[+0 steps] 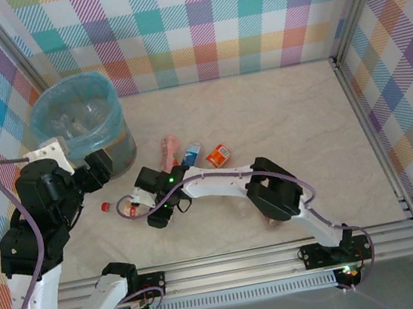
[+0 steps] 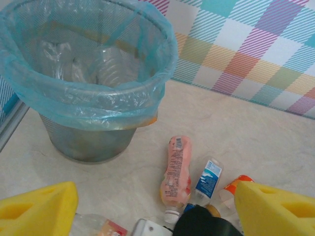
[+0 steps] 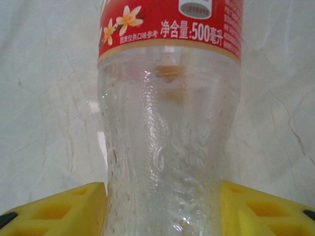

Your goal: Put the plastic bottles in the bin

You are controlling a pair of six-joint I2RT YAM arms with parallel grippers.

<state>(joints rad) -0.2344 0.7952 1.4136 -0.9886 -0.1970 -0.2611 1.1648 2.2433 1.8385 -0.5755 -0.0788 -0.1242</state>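
My right gripper (image 3: 165, 209) is closing on the body of a clear bottle with a red label (image 3: 170, 132), its yellow fingers (image 3: 64, 209) on both sides. That bottle (image 1: 124, 208) lies on the table left of the wrist, red cap to the left. A pink bottle (image 2: 178, 169), a blue-labelled bottle (image 2: 208, 179) and an orange-labelled bottle (image 2: 234, 189) lie together mid-table. The bin (image 2: 98, 101), lined with a blue bag, holds clear bottles (image 2: 108, 66). My left gripper (image 2: 156, 196) hangs open and empty just in front of the bin (image 1: 43, 126).
Checked walls close the table at the back and both sides. A metal rail (image 1: 287, 256) runs along the near edge. The right arm (image 1: 219, 180) stretches leftward across the table's middle. Bare marbled tabletop (image 1: 302, 107) lies to the right.
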